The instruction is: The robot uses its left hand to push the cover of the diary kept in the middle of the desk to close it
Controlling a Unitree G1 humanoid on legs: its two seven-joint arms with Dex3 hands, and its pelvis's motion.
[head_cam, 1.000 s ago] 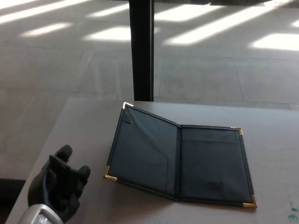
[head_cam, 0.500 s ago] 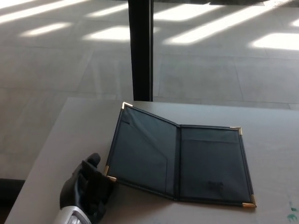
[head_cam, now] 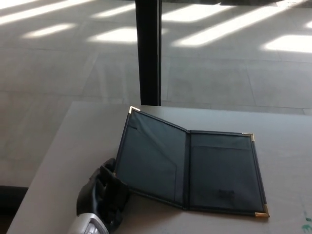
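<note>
Diary (head_cam: 187,168) lay open mid-desk (head_cam: 73,146), left cover tilted up, inner pockets looked empty. Left hand (head_cam: 106,192) sat at 8 o'clock, under the cover's lower-left corner; finger spread unclear, grip can't be told

Dark, perhaps navy diary (head_cam: 195,168) with gold corners; grey desk (head_cam: 73,146); black left hand (head_cam: 107,195).

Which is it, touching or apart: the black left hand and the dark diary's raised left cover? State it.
Touching. The head view shows the left hand overlapping the diary cover's lower left corner.
</note>
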